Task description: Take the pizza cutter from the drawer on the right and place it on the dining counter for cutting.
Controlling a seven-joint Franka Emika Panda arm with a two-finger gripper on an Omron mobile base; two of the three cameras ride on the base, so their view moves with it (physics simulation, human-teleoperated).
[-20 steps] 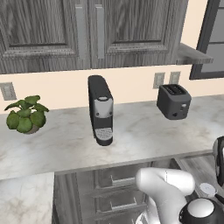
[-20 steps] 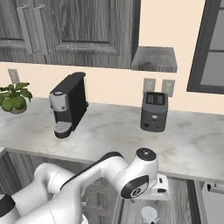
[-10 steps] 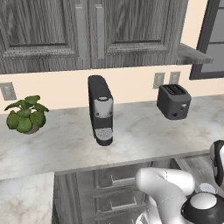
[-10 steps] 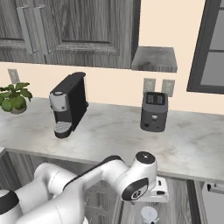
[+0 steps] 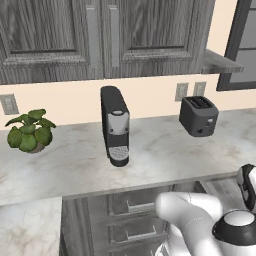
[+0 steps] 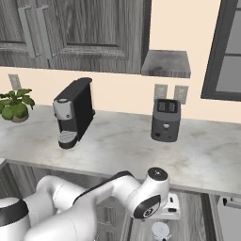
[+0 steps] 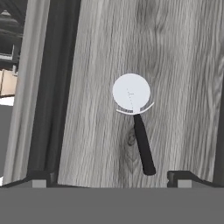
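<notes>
Two dark fingertips of the gripper stand spread wide apart, pinching nothing. Between and just ahead of them the pizza cutter lies flat on the grey wood-grain floor of the open drawer, handle end nearest the tips, white wheel farther off. The drawer's side wall runs along the left.

One coffee machine, one toaster and one potted plant stand on the tabletop. Two wall outlets sit behind the toaster, and one more above the plant. Two cupboard doors hang overhead. One pizza cutter lies in the one open drawer.
</notes>
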